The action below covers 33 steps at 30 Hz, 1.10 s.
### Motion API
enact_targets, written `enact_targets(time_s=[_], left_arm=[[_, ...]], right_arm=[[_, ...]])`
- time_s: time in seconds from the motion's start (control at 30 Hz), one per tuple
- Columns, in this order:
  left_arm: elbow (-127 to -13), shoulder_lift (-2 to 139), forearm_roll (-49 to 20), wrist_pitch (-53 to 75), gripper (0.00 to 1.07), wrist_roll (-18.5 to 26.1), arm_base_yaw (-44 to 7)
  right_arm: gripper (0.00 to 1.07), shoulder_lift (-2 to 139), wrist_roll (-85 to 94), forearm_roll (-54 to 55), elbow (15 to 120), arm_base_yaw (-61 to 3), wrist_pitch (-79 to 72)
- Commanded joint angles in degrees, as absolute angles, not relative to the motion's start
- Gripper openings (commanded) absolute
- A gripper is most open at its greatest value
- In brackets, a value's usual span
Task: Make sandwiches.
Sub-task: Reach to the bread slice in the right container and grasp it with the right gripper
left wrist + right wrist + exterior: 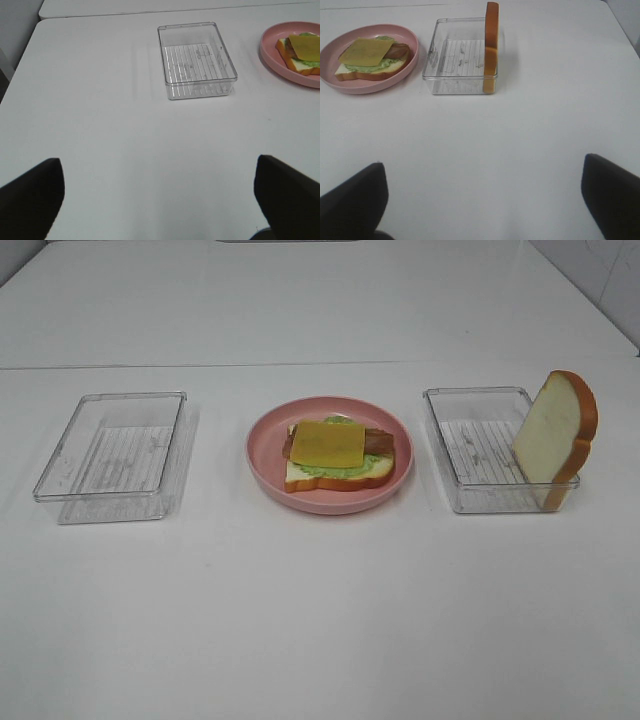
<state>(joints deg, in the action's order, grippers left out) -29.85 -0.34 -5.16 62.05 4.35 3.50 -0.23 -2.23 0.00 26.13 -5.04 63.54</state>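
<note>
Grippers both hung wide open over the bare white table (320, 620), left gripper (157, 200) and right gripper (485, 200) holding nothing. Farther out, the half-built toy sandwich (338, 455) sat on the round pink plate (265, 465), while a white toy bread slice (556, 428) leaned upright in the right clear plastic tray (450, 445); the left clear tray (110, 455) sat well apart.

Left tool (157, 200) and right tool (482, 200) gape wide, holding nothing.
</note>
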Motion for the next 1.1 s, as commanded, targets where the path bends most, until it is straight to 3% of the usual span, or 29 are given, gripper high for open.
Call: enact_targets(time_s=[0.03, 0.87, 1.1], left_arm=[[-29.5, -1.3, -4.5, 61.8, 0.98, 2.2, 3.4], [-29.5, -1.4, -4.2, 61.7, 0.98, 1.8, 3.4], [-29.5, -1.4, -4.2, 61.7, 0.98, 1.8, 3.4]], right_arm=[[0.98, -1.7, -1.9, -0.5, 26.0, -5.0, 63.0], [0.98, -0.3, -1.8, -0.9, 26.0, -5.0, 63.0], [0.96, 22.5, -2.8, 0.0, 29.0, -5.0, 58.7]])
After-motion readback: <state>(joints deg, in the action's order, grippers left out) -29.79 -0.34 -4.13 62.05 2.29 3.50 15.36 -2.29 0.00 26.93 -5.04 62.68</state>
